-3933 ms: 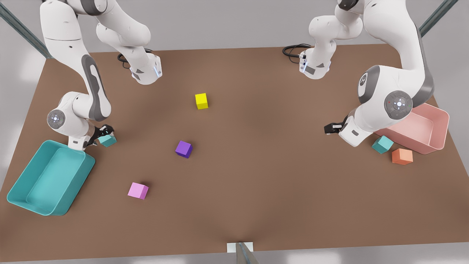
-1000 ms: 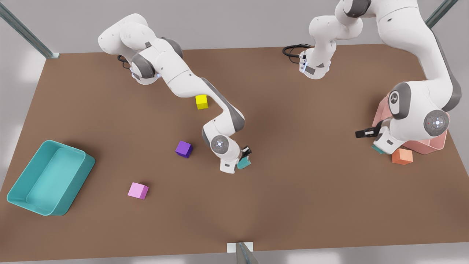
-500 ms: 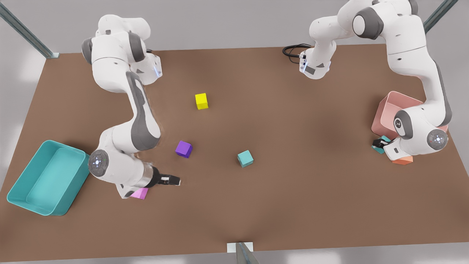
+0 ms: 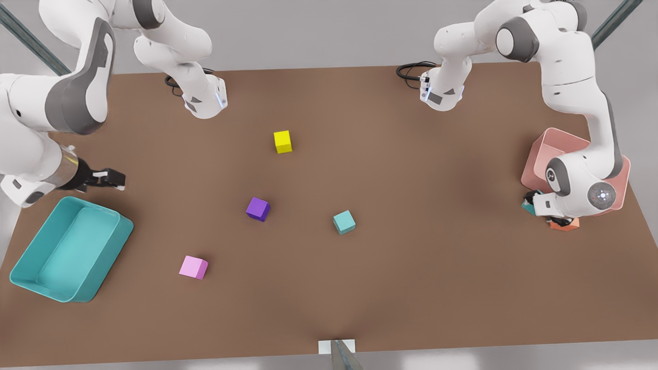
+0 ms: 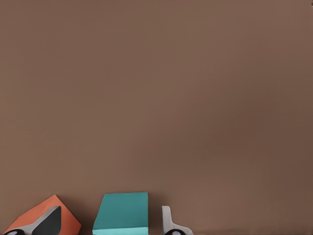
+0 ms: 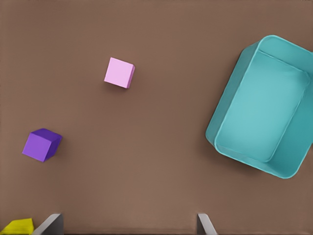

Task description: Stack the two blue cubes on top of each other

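A brown table (image 4: 411, 288) seen from above, described from the front view's left to its right. At the far left, the right gripper (image 4: 114, 179) hangs above the table beside a large teal open bin (image 4: 31, 277), its fingers spread wide and holding nothing. In the right wrist view the bin (image 6: 230, 147) lies below with a pink cube (image 6: 119, 73) and a purple cube (image 6: 41, 145). Moving right in the front view come the pink cube (image 4: 194, 267), the purple cube (image 4: 257, 208), a yellow cube (image 4: 282, 141), then one teal cube (image 4: 344, 222) resting alone near the table's middle. At the far right, before a pink bin (image 4: 540, 154), the left gripper (image 5: 111, 223) sits low with its fingers open on either side of the second teal cube (image 5: 122, 212), apart from its sides. An orange cube (image 5: 46, 210) lies just beside it.
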{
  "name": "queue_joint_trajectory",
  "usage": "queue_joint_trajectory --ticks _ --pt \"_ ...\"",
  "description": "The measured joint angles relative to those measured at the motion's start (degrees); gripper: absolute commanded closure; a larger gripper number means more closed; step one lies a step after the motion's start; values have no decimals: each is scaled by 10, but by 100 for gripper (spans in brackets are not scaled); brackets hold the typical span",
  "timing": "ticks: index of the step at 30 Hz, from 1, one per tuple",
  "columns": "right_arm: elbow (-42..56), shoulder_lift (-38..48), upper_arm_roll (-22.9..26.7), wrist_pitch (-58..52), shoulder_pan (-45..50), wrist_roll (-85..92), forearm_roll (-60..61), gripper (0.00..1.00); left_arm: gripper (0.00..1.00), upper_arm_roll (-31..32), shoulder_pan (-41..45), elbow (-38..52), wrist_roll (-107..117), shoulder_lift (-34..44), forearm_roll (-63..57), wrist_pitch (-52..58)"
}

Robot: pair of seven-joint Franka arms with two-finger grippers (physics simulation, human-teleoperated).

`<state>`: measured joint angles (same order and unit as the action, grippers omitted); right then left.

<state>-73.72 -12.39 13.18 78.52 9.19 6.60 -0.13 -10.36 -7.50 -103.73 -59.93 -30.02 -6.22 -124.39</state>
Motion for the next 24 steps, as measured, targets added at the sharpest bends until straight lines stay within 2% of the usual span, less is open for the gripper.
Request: queue_joint_trajectory --ticks 5,24 --pt "-97 72 -2 13 -5 25 -21 0 0 -6 -6 -5 -38 -6 0 -7" --pt "-100 47 -2 32 0 82 -27 0 0 -12 -22 -11 -86 -35 0 -11"
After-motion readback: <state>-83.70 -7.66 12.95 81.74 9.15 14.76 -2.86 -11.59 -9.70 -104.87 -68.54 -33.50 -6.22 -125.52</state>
